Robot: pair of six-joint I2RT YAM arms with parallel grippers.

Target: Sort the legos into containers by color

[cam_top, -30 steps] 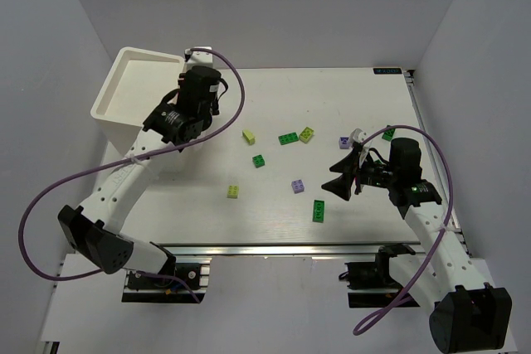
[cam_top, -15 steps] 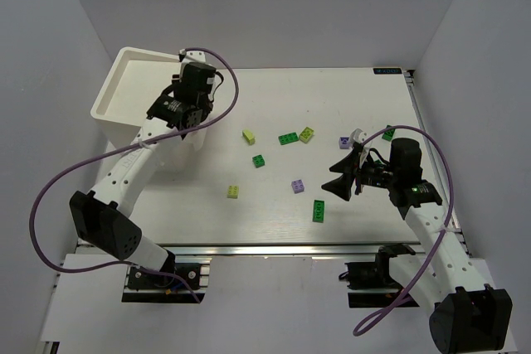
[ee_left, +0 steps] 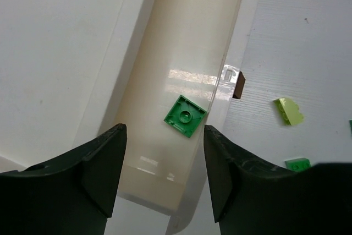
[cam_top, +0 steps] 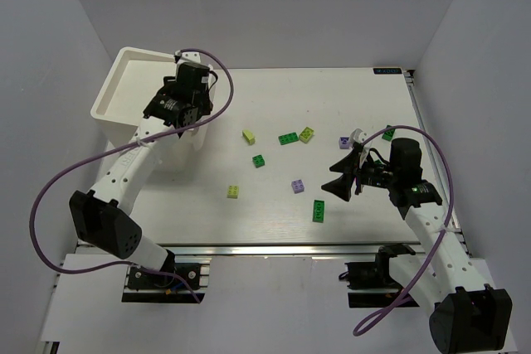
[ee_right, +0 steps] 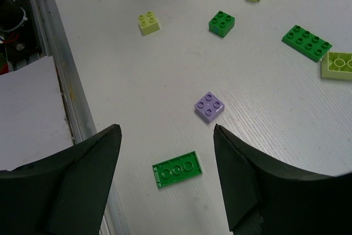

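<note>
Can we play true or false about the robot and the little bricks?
1. A green brick is inside the open drawer. True.
2. The left fingers are pinching that green brick. False: they stand open above the drawer, with nothing between them.
3. In the right wrist view, a green brick lies on the table between the open right fingers. True.
4. Every brick is already in the drawer. False: several green, yellow-green and lavender ones lie loose on the table.
</note>
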